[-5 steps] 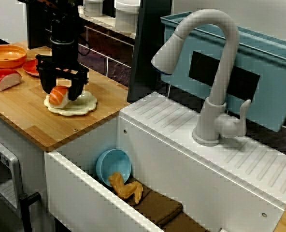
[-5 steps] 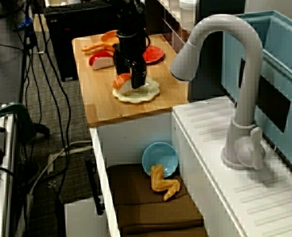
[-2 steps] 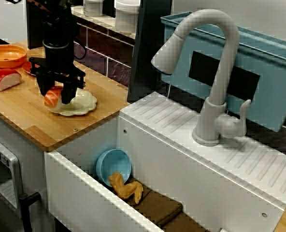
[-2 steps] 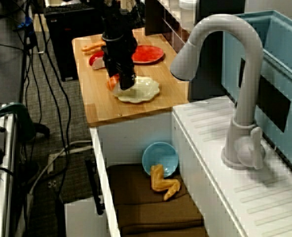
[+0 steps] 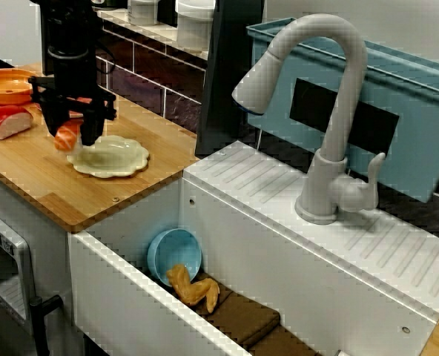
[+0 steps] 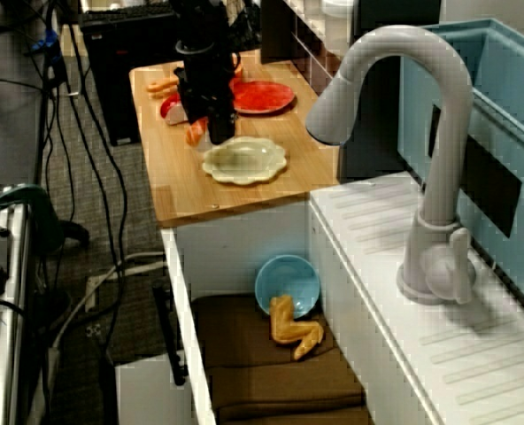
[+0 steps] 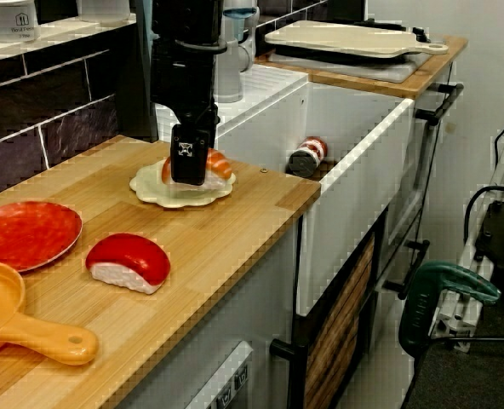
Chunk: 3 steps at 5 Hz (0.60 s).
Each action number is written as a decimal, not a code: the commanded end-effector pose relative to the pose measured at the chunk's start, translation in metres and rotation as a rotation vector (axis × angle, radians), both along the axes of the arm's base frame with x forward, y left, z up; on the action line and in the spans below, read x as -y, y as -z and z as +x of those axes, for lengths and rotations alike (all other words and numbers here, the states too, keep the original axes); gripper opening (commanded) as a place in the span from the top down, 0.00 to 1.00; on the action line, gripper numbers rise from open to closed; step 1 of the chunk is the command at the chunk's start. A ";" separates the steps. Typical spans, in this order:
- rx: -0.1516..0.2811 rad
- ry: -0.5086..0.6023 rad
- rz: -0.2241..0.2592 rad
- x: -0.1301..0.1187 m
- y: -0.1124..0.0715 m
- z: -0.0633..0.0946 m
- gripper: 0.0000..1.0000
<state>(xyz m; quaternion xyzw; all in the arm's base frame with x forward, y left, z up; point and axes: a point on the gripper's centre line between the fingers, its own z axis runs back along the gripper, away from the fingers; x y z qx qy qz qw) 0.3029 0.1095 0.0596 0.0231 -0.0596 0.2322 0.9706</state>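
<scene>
**Item:** 1 salmon sushi piece (image 5: 65, 138), clamped between the 2 black fingers of the gripper (image 5: 71, 130), whose jaws are closed on its sides.

**Position:** in the view across the sink it hangs in the air over the wooden counter (image 5: 49, 185). It sits just off the left rim of the cream plate (image 5: 112, 156) and does not touch it.

**Clearances:**
- Bare wood lies beneath it and runs on the near side to the counter's front edge.
- 1 red-topped sushi piece (image 5: 4, 121) lies near on the left.
- The orange pan (image 5: 8, 85) and the red plate (image 6: 264, 96) sit farther back.
- Right of the cream plate the counter ends at the sink (image 5: 130, 215).
- A blue bowl (image 5: 175, 254) and a yellow fried piece (image 5: 193, 288) rest deep inside the sink.
- The grey faucet (image 5: 331, 111) stands well apart on the right.

**Materials and shapes:**
- The counter is pale banded wood with a square edge.
- The cream plate is glossy, shallow and scalloped.
- The sink walls are smooth and white.

**Appearance:** a glossy orange top over a white rice block, partly hidden by the fingers.
</scene>
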 end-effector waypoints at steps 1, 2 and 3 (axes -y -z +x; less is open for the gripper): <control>0.107 -0.105 0.012 -0.042 -0.042 -0.001 1.00; 0.111 -0.118 0.032 -0.049 -0.044 0.000 1.00; 0.135 -0.206 -0.016 -0.073 -0.044 0.012 1.00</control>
